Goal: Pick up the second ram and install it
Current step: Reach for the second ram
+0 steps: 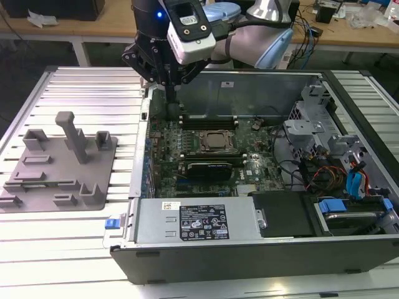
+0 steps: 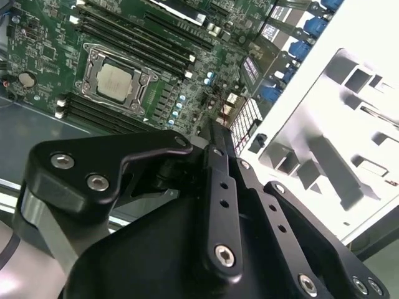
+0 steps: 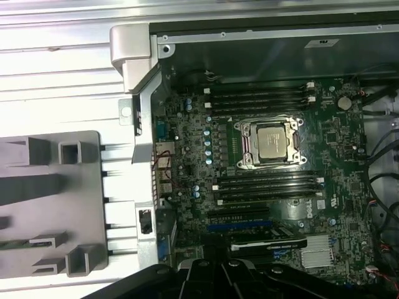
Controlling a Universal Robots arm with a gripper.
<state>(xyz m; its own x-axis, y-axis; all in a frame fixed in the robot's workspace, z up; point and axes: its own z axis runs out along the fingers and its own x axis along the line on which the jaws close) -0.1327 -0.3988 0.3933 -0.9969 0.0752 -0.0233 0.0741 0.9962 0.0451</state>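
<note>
1. The gripper point(image 1: 169, 98) hangs over the far corner of an open computer case point(image 1: 249, 258), on the exterior view's left. Its fingers point(image 2: 218, 163) are drawn together to a single tip. Nothing is pinched between them.
2. Where the second ram is cannot be told from these views.
3. Directly under the fingertips lies the edge of the green motherboard point(image 3: 187, 156), just inside the case wall.
4. A little further in from the gripper, two banks of black memory slots point(image 3: 259, 98) with white latches flank the CPU socket point(image 3: 271, 143). The socket's metal-lidded chip sits in a steel frame. Whether any slot holds a stick cannot be told.
5. Beyond the second bank of slots, a black-shrouded expansion card point(image 1: 209, 167) stands in the board, parallel to the slots.
6. Further from the gripper, along the case's near wall, sits a grey power supply point(image 1: 199, 221) with a dark label on top.
7. At the end of the case furthest from the gripper, on the exterior view's right, are a metal drive cage point(image 1: 308, 134), a tangle of cables point(image 1: 312, 173) and blue-tabbed drive bays point(image 1: 352, 212).
8. Outside the case, on the gripper's other side, a grey fixture point(image 1: 62, 168) of moulded pockets, slots and one upright post lies flat on the slatted metal table point(image 1: 81, 87).
</note>
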